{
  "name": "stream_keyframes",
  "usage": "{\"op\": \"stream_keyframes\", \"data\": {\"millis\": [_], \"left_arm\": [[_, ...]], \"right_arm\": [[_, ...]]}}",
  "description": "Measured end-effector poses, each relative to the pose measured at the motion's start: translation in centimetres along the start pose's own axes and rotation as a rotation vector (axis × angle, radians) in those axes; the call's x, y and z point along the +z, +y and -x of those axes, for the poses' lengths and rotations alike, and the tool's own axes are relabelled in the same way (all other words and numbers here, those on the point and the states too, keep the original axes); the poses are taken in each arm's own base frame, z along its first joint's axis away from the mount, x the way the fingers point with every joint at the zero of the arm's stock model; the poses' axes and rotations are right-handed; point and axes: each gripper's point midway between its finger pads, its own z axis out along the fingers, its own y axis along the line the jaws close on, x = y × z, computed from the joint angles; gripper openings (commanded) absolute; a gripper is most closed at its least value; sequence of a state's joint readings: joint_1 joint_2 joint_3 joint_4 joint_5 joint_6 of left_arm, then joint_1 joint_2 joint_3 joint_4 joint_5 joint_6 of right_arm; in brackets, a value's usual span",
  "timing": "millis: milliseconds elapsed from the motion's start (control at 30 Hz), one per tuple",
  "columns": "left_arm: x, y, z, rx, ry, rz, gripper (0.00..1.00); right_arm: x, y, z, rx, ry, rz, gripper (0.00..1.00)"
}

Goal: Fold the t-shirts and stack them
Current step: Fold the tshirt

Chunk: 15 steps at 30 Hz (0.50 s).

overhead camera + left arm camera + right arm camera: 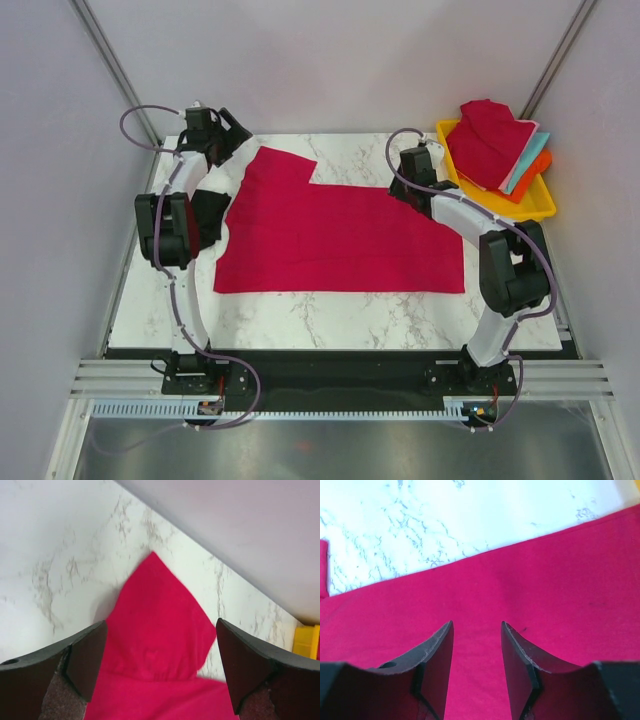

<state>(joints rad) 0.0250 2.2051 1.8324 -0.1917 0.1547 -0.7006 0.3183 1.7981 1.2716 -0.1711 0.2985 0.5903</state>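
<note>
A crimson t-shirt (pixel 330 235) lies spread flat on the marble table (pixel 300 315), with one part sticking out toward the back left. My left gripper (pixel 235 135) hovers over that back-left part. In the left wrist view its jaws (pixel 161 625) stand wide open, with the red sleeve (pixel 155 610) below them and nothing held. My right gripper (pixel 400 190) is at the shirt's back edge on the right. In the right wrist view its fingers (pixel 477 623) are apart over flat red cloth (pixel 545 580) and grip nothing.
A yellow tray (pixel 540 205) stands at the back right corner. It holds a pile of shirts: a red one (pixel 490 140) on top, with teal (pixel 530 160) and orange (pixel 537 175) edges showing beneath. The tray's corner (pixel 306 640) shows in the left wrist view. Grey walls close in the table.
</note>
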Motion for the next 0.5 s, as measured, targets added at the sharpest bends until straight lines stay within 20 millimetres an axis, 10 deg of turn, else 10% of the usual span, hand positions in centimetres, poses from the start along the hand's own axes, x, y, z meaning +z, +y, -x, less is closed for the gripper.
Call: {"op": "stream_keyframes", "data": {"millis": [233, 500], "left_arm": [[6.4, 0.1, 1.8, 0.015, -0.036, -0.013, 0.84], [10.0, 1.5, -3.8, 0.043, 0.037, 0.064, 0.78]], "right_arm": [[0.1, -0.6, -1.0, 0.032, 0.024, 0.016, 0.50], [-0.3, -0.3, -1.5, 0.048, 0.037, 0.039, 0.51]]}}
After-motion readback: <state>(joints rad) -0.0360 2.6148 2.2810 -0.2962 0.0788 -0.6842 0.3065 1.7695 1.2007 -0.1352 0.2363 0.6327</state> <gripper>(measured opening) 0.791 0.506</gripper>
